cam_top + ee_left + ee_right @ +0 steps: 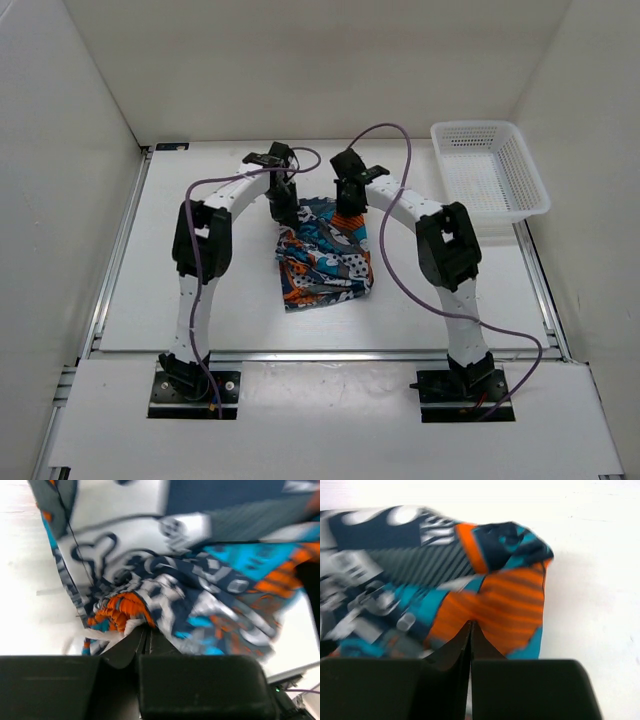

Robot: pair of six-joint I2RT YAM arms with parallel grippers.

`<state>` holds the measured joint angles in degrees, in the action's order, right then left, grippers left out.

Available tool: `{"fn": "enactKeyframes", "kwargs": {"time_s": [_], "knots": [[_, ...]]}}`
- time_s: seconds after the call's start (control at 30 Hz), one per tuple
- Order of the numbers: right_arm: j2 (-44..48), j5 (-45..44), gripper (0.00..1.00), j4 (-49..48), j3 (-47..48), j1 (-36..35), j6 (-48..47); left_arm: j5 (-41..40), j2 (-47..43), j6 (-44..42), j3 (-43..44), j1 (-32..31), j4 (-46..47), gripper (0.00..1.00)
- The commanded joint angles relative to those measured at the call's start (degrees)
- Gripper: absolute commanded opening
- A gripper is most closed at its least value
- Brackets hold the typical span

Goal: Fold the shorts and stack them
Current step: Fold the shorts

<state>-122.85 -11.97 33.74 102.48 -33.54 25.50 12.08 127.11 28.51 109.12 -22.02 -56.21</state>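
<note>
Top view
Shorts (325, 262): a rumpled heap in the middle of the counter (170, 290), with the far edge under both arms.
Left fingers (283, 205): pointing down on the far left corner of the shorts; this view does not show whether they are apart or together.
Right fingers (350, 215): pointing down on the far right part of the shorts, near the left fingers.
Basket (490, 170): white mesh, at the far right corner of the counter, well apart from the shorts.

Left wrist view
Left fingers (131, 647): pressed together, with their tips clamped on a bunched orange and white edge of the shorts (200, 595).
Shorts: blurred cloth filling most of the view, with white counter (30, 605) at the left.

Right wrist view
Right fingers (455, 650): together, with only a thin seam between them and their tips pinching an orange striped fold of the shorts (485, 605).
Counter (590, 580): white, showing to the right of the cloth and beyond it.
</note>
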Motion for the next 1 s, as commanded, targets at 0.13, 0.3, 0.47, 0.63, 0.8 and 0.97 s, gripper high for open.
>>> {"fn": "enactKeyframes", "kwargs": {"time_s": [0.13, 0.3, 0.47, 0.63, 0.8, 0.97], "knots": [[-3.20, 0.54, 0.00, 2.30, 4.40, 0.58, 0.96, -3.11, -1.32, -1.52, 0.92, 0.14, -3.47, 0.11], [9.36, -2.35, 0.17, 2.30, -2.08, 1.11, 1.49, -6.01, -9.76, -2.85, -0.58, 0.14, -8.03, 0.14], [27.55, -6.74, 0.79, 2.91, -11.23, 1.11, 2.36, -7.15, -20.64, -3.46, -1.10, 0.66, -11.37, 0.37], [42.30, -15.35, 0.96, 10.37, -18.88, 2.25, 4.56, -7.77, -31.37, -3.46, -4.26, 0.66, -12.96, 0.91], [54.96, -24.23, 1.00, 18.89, -26.00, 2.78, 6.67, -11.89, -48.49, -1.19, -13.21, 0.66, -8.75, 0.92], [63.95, -26.70, 0.98, 21.63, -33.04, 3.31, 7.81, -17.95, -61.08, 1.80, -18.85, 1.98, -7.61, 0.94]]}}
